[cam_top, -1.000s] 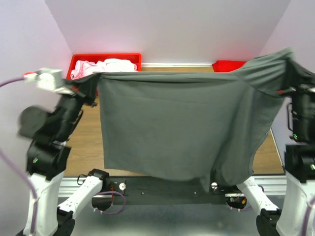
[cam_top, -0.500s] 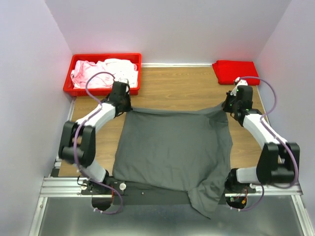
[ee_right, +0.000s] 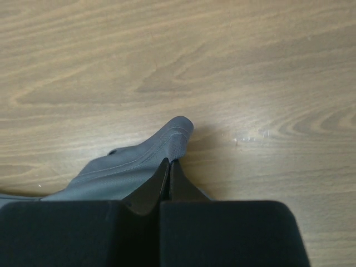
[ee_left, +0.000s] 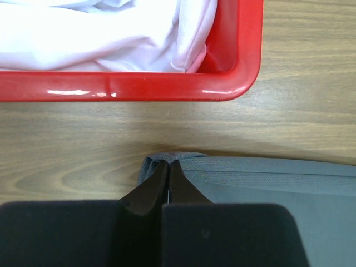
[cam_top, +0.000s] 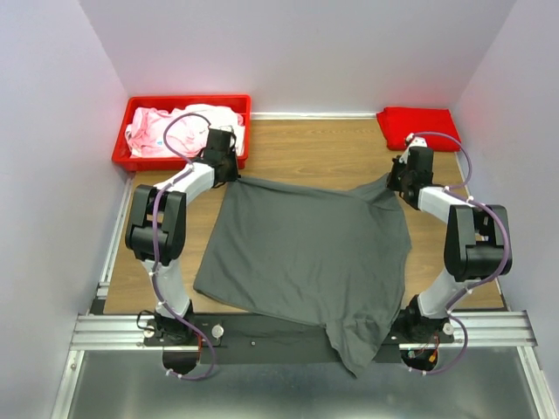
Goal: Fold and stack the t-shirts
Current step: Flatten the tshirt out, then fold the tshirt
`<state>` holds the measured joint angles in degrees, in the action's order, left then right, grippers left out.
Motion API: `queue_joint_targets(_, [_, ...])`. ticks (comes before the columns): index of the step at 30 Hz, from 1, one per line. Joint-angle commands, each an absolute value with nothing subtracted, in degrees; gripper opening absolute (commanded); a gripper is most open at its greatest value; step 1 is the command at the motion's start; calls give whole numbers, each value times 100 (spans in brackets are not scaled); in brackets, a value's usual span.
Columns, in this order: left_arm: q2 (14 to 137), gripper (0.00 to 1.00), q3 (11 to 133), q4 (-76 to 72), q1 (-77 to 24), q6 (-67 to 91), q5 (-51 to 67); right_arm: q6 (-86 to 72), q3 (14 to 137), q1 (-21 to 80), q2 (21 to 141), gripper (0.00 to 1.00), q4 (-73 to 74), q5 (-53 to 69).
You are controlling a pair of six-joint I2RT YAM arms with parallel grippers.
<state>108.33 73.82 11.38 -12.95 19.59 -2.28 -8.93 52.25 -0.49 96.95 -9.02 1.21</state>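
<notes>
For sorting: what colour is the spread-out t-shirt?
The t-shirt is dark grey; best in top external view.

The dark grey t-shirt (cam_top: 306, 253) lies spread flat; the red t-shirt (cam_top: 417, 127) sits folded far right.

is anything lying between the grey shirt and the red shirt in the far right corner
Nothing visible. Only bare table lies between the grey shirt and the red shirt. The right pincer grips the grey shirt's corner nearest that gap; the bin sits far left.
</notes>
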Motion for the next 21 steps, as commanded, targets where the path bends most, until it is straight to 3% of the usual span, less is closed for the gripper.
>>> queue_joint_targets(1, [10898, 0, 7611, 1020, -1204, 1898, -211, -739, 5651, -88, 9703, 1, -1248, 26])
queue_joint_targets(12, [11145, 0, 7910, 1090, -1099, 1837, -299, -993, 5994, -88, 9985, 1, -1204, -26])
queue_joint_targets(21, [10750, 0, 7770, 1292, -1072, 1811, -114, -1204, 5766, -70, 9335, 1, -414, -263])
